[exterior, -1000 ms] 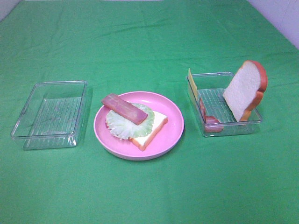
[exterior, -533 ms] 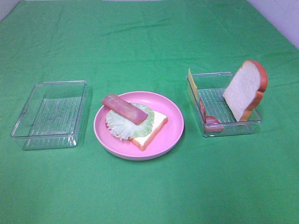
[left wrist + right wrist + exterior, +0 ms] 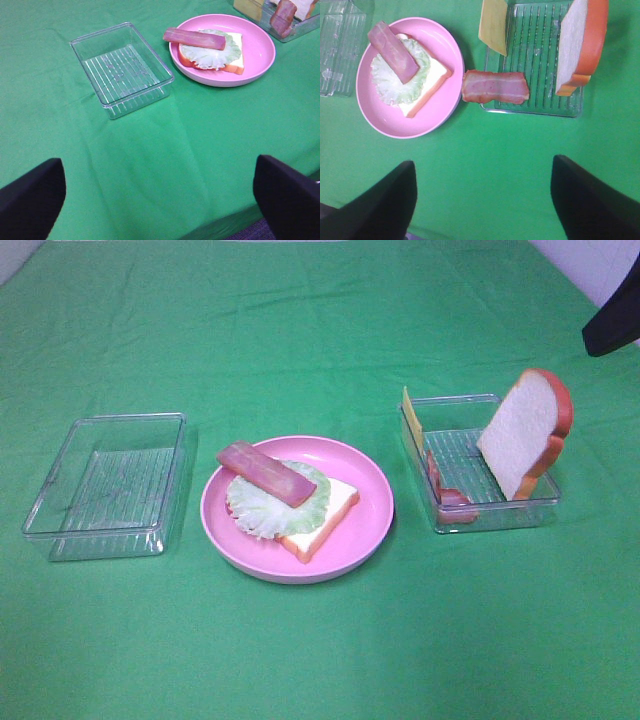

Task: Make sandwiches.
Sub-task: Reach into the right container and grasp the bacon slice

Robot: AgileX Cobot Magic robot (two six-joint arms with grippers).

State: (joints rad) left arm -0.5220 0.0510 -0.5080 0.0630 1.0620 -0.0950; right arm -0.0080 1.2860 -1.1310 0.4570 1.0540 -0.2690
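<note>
Our right arm [image 3: 610, 322] has just appeared beyond and to the right of the clear ribbed plastic tray [image 3: 495, 518] holding the spare white bread slice [image 3: 520, 435], thin yellow cheese slice [image 3: 411, 415] and pink-red bacon strip [image 3: 447, 495]. We judge a pickup is next. The half-built sandwich [image 3: 285, 502] sits on the round pink plate [image 3: 368, 512]. The left gripper [image 3: 159, 200] and right gripper [image 3: 485, 195] are both spread wide and empty.

The table [image 3: 320, 660] lies under a wrinkled green cloth [image 3: 300, 320], evenly lit with soft shadows. Beyond its far corners a pale surface [image 3: 575, 255] shows — wall or floor, unclear.
</note>
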